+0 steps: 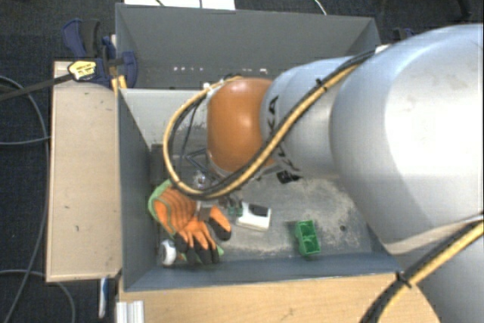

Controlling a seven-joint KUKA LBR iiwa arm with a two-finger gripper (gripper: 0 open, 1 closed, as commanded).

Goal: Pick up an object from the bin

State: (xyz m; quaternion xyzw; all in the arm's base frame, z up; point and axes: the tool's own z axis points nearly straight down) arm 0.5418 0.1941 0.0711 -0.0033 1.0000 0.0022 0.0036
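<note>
In the bin's (pixel 227 41) lower left corner lies an orange-and-green glove (pixel 184 220). The gripper (pixel 203 182) hangs just above it under an orange wrist cover (pixel 234 125), seemingly placed for a straight descent. Whether it is apart or together, I cannot tell.

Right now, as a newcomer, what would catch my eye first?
The huge silver arm reaches in from the right, ending in a rounded orange cover looped with cables. Beneath it, in the grey bin's near-left corner, lies an orange-and-green glove, with a white block and a green block to its right.
</note>
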